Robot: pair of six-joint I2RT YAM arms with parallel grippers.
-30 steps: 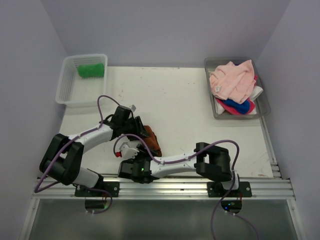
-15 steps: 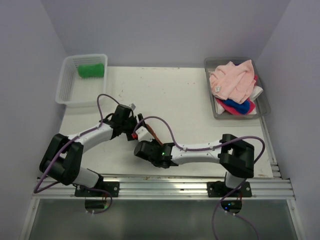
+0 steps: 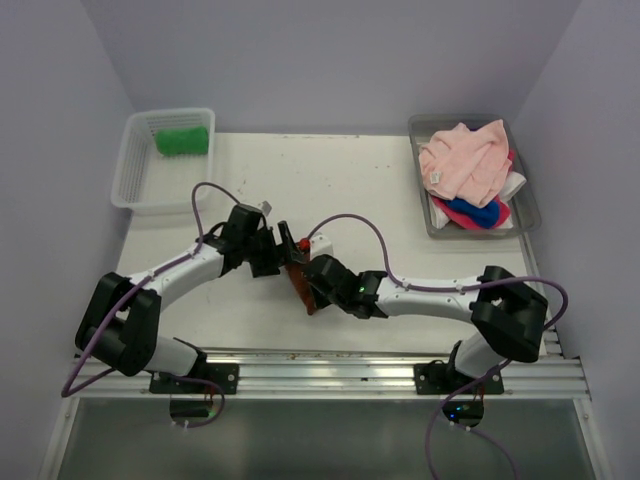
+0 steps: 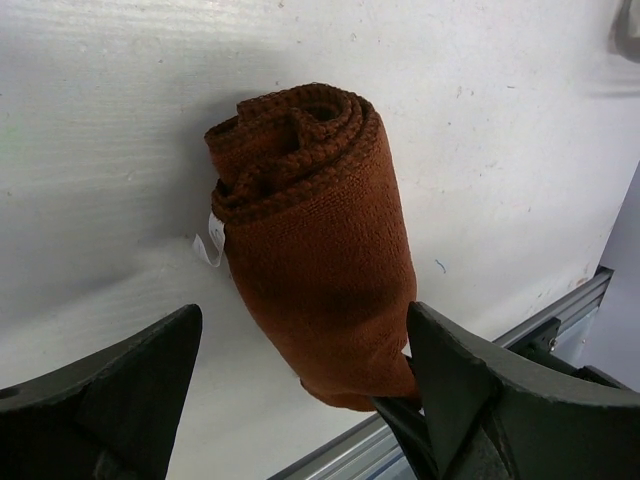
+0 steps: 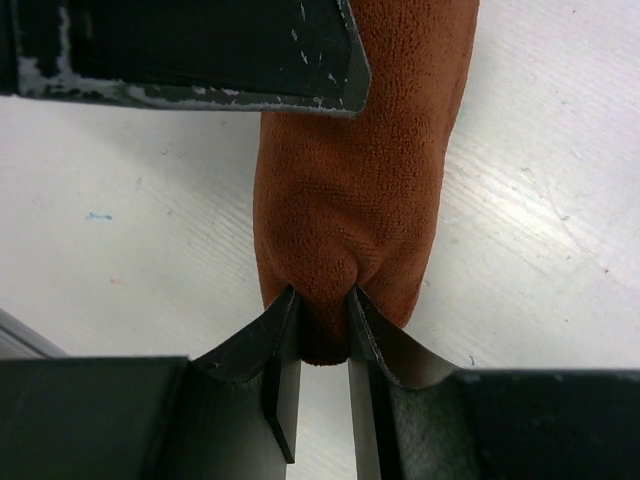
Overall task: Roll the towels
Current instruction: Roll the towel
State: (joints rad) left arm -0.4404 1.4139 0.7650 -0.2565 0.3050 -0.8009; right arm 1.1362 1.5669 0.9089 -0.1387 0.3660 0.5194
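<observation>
Rust-brown towel (image 3: 305, 292), rolled into a tight cylinder and lying on the white counter (image 3: 350, 190), just beyond the metal rail (image 3: 330, 365) at the near edge. Taken as landmark for all positions below.

Nearest end of the roll: right fingers (image 5: 290, 335) clamped together on it, a fold of terry pinched between the two tips, the rest of the roll (image 5: 360, 200) running away from them across the counter. In the top view, right fingers (image 3: 312, 282) reaching the roll from its right side.

Middle of the roll: left fingers (image 4: 445, 365) spread wide apart, one on each side of it. Right-hand finger of the pair against the cloth; left-hand finger clear of it. In the top view, left fingers (image 3: 272, 255) arriving from the roll's left.

Far end of the roll (image 4: 320, 250): spiral of layers exposed, small white tag (image 4: 208, 245) sticking out at its side.

Far beyond the roll and to its left: white mesh basket (image 3: 135, 170) at the counter's back corner, a rolled bright green towel (image 3: 182, 140) inside, at its far end.

Far beyond the roll and to its right: clear grey tray (image 3: 424, 205) holding a loose heap, with a pale pink towel (image 3: 465, 160) on top, and a blue towel (image 3: 472, 213), a magenta towel (image 3: 503, 208) and a white towel (image 3: 515, 185) partly showing beneath.
</observation>
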